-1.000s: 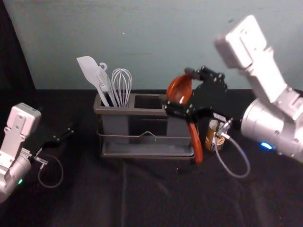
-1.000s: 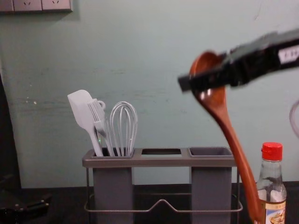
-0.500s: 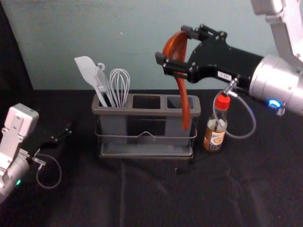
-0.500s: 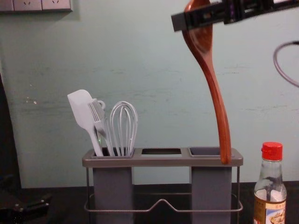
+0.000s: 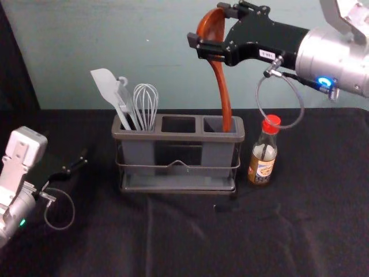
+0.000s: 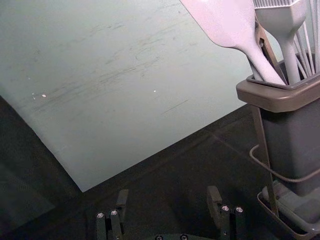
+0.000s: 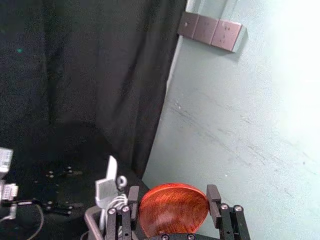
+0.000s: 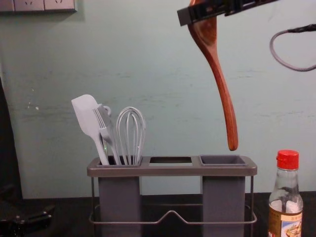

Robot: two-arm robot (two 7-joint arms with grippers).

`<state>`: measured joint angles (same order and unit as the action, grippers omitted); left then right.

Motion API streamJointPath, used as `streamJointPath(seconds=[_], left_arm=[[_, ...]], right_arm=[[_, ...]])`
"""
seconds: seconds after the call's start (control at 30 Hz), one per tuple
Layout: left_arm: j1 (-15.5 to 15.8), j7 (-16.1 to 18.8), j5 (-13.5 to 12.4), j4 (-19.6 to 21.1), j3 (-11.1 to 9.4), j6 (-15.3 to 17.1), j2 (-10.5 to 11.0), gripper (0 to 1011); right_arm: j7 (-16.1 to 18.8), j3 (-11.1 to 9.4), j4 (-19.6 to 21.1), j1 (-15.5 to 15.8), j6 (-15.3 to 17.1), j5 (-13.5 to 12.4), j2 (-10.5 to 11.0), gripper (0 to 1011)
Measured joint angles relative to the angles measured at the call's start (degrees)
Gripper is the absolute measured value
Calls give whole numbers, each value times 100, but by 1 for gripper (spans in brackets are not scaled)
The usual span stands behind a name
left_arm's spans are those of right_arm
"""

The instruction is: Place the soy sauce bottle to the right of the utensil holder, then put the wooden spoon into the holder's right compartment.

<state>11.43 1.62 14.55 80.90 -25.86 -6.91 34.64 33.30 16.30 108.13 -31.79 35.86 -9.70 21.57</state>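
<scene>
Two arms in my head view, and they're the bulkiest things there. I've got the right gripper (image 5: 210,24) up at the top, a bit right of centre, fingers parted just the width of the spoon's bowl and clamped on both sides of it. My left gripper (image 5: 84,159) is parked at mid-height toward the left edge, fingers spread wide and holding nothing.

Next down in size is the utensil holder (image 5: 173,137), sitting mid-frame. Then the wooden spoon (image 5: 222,92): bowl up, handle hanging down with a slight tilt. In the chest view the handle's tip is right of centre, just above the right compartment (image 8: 222,160) and not in it, so there's a bit of a gap to the rim.

The soy sauce bottle (image 5: 263,157) with the red cap stands upright right of centre in the head view, just beside the holder's right end but not touching it. Smaller stuff is bunched in the left compartment, left of centre: a pale spatula (image 5: 106,84), a wire whisk (image 5: 146,104) and a little brush (image 8: 101,118) between them.
</scene>
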Motion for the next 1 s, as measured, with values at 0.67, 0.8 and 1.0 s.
streamJointPath(seconds=[0.67,0.8,1.0], left_arm=[[0,0,0,0,0,0,0,1012],[0,0,0,0,0,0,0,1012],[0,0,0,0,0,0,0,1011]], right_arm=[[-117,466,-1374,-767,-182,-92,-190,834],[-151,502,-1425,-768,-217,-148,-168,834],[-175,527,-1430,-666,-246,-223,-100,834]])
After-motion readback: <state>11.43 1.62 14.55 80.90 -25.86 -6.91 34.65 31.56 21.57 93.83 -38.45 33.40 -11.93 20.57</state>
